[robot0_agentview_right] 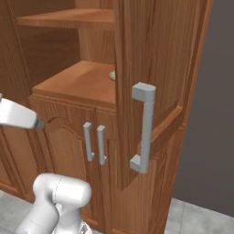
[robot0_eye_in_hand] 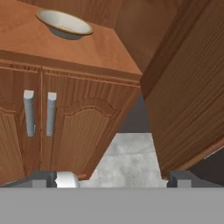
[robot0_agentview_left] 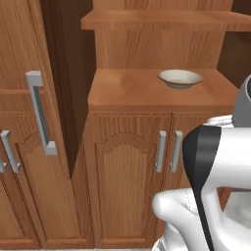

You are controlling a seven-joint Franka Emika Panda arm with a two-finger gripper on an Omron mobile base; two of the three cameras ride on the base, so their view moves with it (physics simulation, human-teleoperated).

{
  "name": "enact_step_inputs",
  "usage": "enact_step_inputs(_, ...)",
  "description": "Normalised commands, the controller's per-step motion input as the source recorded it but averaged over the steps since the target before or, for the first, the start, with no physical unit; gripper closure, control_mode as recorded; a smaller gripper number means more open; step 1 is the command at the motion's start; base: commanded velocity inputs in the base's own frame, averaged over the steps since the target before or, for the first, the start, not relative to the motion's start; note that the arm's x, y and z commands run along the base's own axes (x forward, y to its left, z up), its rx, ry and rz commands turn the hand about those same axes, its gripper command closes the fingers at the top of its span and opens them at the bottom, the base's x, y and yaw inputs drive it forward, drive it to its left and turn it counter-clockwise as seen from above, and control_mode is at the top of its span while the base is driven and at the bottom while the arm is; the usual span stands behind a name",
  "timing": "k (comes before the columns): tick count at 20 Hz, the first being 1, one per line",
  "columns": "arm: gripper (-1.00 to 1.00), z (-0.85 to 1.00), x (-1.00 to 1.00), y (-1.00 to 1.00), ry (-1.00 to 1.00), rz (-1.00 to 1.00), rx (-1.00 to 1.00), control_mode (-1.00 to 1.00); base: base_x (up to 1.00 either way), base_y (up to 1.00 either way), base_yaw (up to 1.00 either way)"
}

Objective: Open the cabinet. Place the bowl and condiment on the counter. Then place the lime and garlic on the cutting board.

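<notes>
Now I see the cabinet (robot0_agentview_left: 44, 112) with both upper doors swung wide, the bowl (robot0_agentview_left: 180, 78) on its wooden ledge, and my gripper (robot0_eye_in_hand: 113, 179) spread fully apart, holding nothing.

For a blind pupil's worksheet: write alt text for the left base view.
A shallow cream bowl sits on the wooden ledge inside the opened cabinet, above two closed arched lower doors with grey handles. An upper door with a long grey bar handle stands swung open at left; the robot's white arm rises at lower right.
</notes>
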Motion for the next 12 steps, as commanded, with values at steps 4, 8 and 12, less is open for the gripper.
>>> enact_step_inputs(4,-1.0,0.0,0.0,0.0,0.0,0.0,0.0,1.0,0.59,0.11,-0.17)
enact_step_inputs(8,-1.0,0.0,0.0,0.0,0.0,0.0,0.0,1.0,0.47,0.08,-0.16)
enact_step_inputs(12,-1.0,0.0,0.0,0.0,0.0,0.0,0.0,1.0,0.35,0.2,-0.14)
